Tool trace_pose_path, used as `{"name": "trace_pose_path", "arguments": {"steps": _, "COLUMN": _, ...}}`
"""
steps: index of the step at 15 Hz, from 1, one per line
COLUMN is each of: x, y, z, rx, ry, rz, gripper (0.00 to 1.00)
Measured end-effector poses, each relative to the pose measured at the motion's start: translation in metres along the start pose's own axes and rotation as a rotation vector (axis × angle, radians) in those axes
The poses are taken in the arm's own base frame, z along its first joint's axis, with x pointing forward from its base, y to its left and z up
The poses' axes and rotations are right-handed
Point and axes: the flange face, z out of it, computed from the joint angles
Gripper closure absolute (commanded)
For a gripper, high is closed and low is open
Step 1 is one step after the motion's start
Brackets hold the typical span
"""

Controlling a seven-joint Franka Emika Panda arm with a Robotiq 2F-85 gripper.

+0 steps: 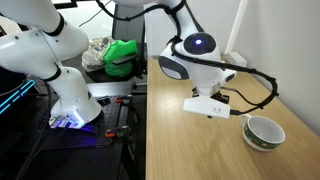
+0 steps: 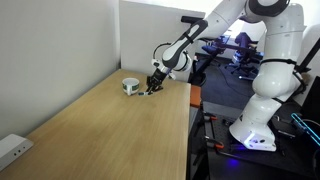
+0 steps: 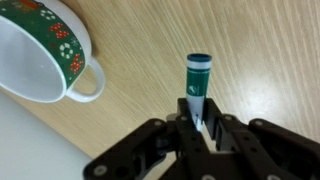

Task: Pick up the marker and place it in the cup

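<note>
The marker has a dark green body and a pale end, and that pale end sits between my gripper's fingers over the wooden table. The gripper looks shut on it. The cup is white with a dark green patterned band and a small handle. It stands upright and empty at the upper left of the wrist view, apart from the marker. The cup also shows in both exterior views, with the gripper low beside it. The marker is too small to see there.
The wooden table runs along a white wall. A white box lies at its near corner. Beyond the table edge stand the white base of my own arm, a green object and cables.
</note>
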Motion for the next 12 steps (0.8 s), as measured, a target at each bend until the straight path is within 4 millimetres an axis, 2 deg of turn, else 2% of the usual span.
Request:
{"name": "trace_pose_path", "arguments": {"steps": 4, "x": 0.004, "y": 0.001, "z": -0.002, "rx": -0.010, "ry": -0.027, "rz": 0.052, "gripper": 0.95}}
{"name": "trace_pose_path", "arguments": {"steps": 12, "x": 0.040, "y": 0.019, "z": -0.013, "rx": -0.111, "ry": -0.004, "rz": 0.166, "gripper": 0.95}}
